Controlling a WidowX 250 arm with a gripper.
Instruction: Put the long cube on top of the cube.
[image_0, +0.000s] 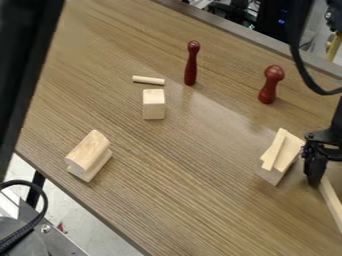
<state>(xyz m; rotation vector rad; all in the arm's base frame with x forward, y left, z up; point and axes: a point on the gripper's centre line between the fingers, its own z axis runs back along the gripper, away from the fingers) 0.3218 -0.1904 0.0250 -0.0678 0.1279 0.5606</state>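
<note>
Surface: a brown wood-grain table (200, 165) is seen from above at a slant. Past its top right edge, dark equipment with small blue lights is noted; a pale floor (80, 226) is visible at lower left, with a black cable (40, 220) curving over grey metal hardware.

Task items: a small block-shaped cube of pale wood (153, 104) is found upright on the table, left of and above the centre of the view. A long, narrow bar of pale wood (332, 205), best matching the long cube, is located at the right edge, sloping down and out of view, its upper end at the black claw (315, 175). Whether the claw is wide, narrow or closed on the bar cannot be told.

Other items: a thin, round dowel of pale wood (148, 80) is laid near the cube, on its far side. A slender dark red pin with a knobbed top (191, 65) is stood just right of the dowel; a shorter, thicker dark red pin (269, 87) is stood farther right. A pale wooden block with a rounded top (89, 152) is placed at lower left. Tapered pieces of pale wood (287, 152) are grouped just left of the claw, one overlapping another.
</note>
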